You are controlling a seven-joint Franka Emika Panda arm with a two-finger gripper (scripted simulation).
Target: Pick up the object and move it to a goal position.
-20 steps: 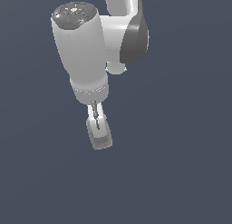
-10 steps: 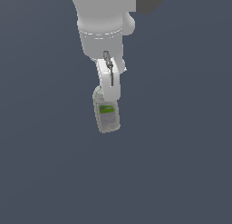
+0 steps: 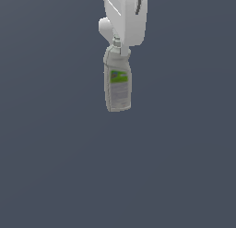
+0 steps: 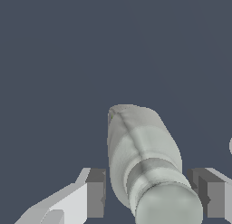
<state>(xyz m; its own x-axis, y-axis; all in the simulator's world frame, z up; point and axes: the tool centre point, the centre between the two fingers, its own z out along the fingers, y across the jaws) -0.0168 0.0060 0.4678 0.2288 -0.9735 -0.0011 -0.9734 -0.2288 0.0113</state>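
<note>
**Lifted clear:** The gripper (image 3: 118,45) holds the bottle (image 3: 118,86) clamped by its neck, the body hanging straight down toward 6 o'clock from the fingers, with nothing but flat slate-grey ground behind it. Half a second ago the bottle sat near the middle of the exterior view. It now rides higher, toward 12 o'clock, and looms larger, while most of the arm has slid out past the upper edge. A second ago it was tilted and partly hidden behind the gripper; it now hangs nearly upright, its label (image 3: 119,77) facing the camera.

Judged from that, the pick is done and the carry is under way. No goal marker shows in either view, so how much travel is left cannot be told.

In the wrist view the bottle (image 4: 140,141) runs away from the camera, its round cap nearest and sitting between the two dark finger pads (image 4: 96,191), with the gripper (image 4: 147,191) closed around the narrow top.

The bottle is small, pale grey-white plastic, with sloped shoulders above a straight body. Its label carries a green patch over a block of grey fine print too small to read. It looks rigid, and light enough to hang steady from a neck grip.
</note>
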